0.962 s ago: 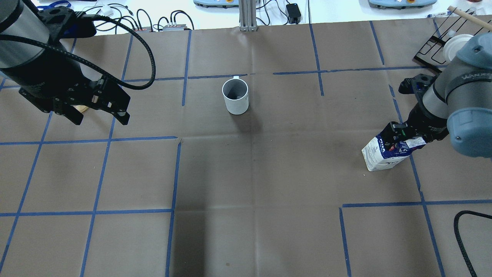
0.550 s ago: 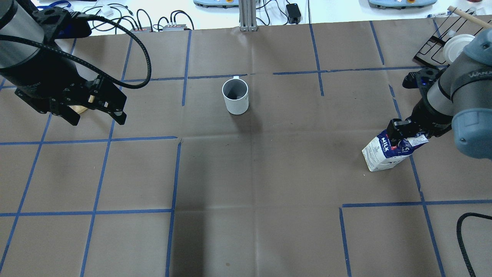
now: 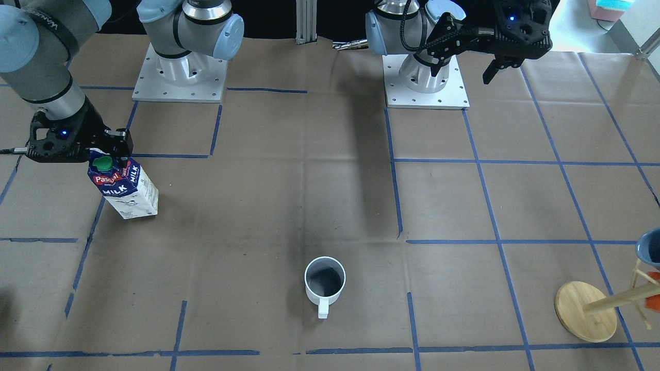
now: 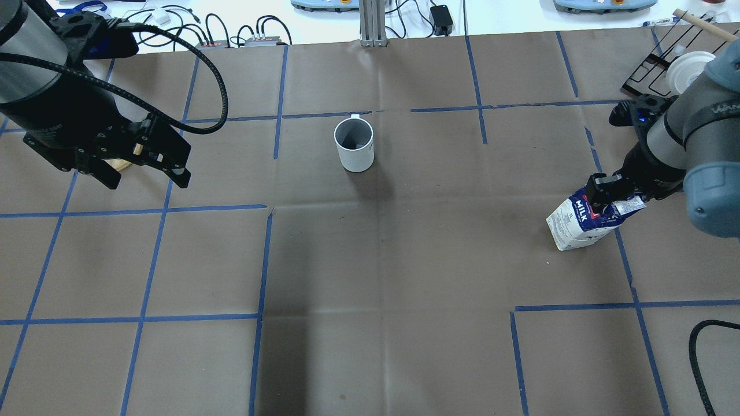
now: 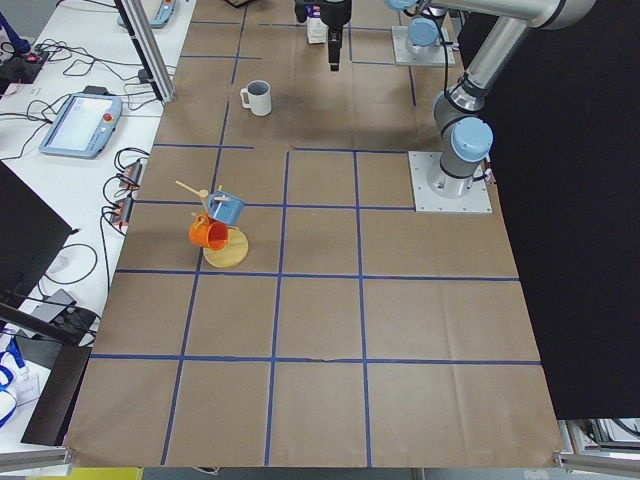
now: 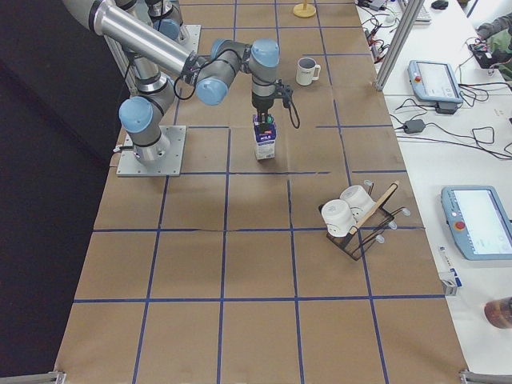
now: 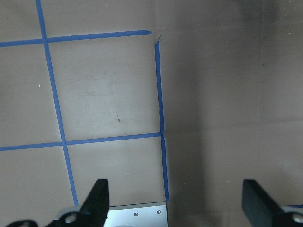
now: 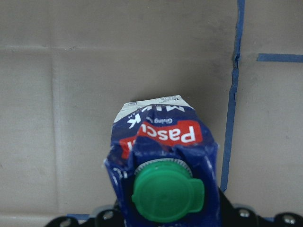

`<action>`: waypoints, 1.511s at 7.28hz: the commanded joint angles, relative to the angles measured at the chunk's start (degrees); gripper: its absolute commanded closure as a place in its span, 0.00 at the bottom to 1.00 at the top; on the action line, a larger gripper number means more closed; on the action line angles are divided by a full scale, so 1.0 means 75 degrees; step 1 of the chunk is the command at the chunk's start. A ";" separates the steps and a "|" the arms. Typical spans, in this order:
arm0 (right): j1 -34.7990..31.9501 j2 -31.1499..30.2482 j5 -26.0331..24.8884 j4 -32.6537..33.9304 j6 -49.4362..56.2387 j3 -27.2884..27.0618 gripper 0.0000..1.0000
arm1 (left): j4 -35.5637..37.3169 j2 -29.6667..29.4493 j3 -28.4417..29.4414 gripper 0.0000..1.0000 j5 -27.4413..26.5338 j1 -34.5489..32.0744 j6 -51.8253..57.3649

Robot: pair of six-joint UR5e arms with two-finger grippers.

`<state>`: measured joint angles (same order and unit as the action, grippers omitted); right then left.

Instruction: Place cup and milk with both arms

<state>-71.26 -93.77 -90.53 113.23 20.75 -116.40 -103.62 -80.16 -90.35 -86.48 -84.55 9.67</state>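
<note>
**Cup down, milk just gripped**

Front view: the cup (image 3: 325, 281) stands alone mid-table, toward the operators' edge. The milk (image 3: 126, 193) is upright on the left of the picture.

Overhead: the right gripper (image 4: 608, 195) looks clamped on the gable, though its fingers are partly hidden.

Left wrist: the left gripper (image 7: 177, 208) is spread wide and holds nothing.

My read: cup placed; milk just gripped, starting to lift.

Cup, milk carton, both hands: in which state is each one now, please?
cup: upright on the table, empty, held by no hand.
milk: upright, green cap closed, gripped at its top.
right hand: shut on the milk's top.
left hand: open, empty, above the table.
</note>
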 commanded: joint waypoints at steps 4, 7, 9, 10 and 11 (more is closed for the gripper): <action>-0.1274 0.1071 0.0106 -0.0260 -0.0980 0.1932 0.42 | -0.0012 0.0012 -0.0012 0.00 -0.0023 0.0000 0.0000; -0.3114 0.3074 0.0083 -0.1336 -0.3475 0.4694 0.42 | -0.0012 0.0012 -0.0012 0.00 -0.0035 0.0000 0.0000; -0.3843 0.4154 0.0095 -0.1468 -0.4532 0.5767 0.42 | -0.0012 0.0023 -0.0012 0.00 -0.0047 0.0000 0.0000; -0.3927 0.4298 0.0106 -0.1457 -0.4641 0.5782 0.42 | -0.0012 0.0023 -0.0012 0.00 -0.0047 0.0011 0.0000; -0.3975 0.4322 0.0211 -0.1457 -0.5059 0.5782 0.42 | -0.0012 0.0023 -0.0012 0.00 -0.0047 0.0000 0.0000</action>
<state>-100.11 -62.49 -89.59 102.36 -13.83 -73.74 -103.71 -79.99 -90.44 -86.83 -84.52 9.67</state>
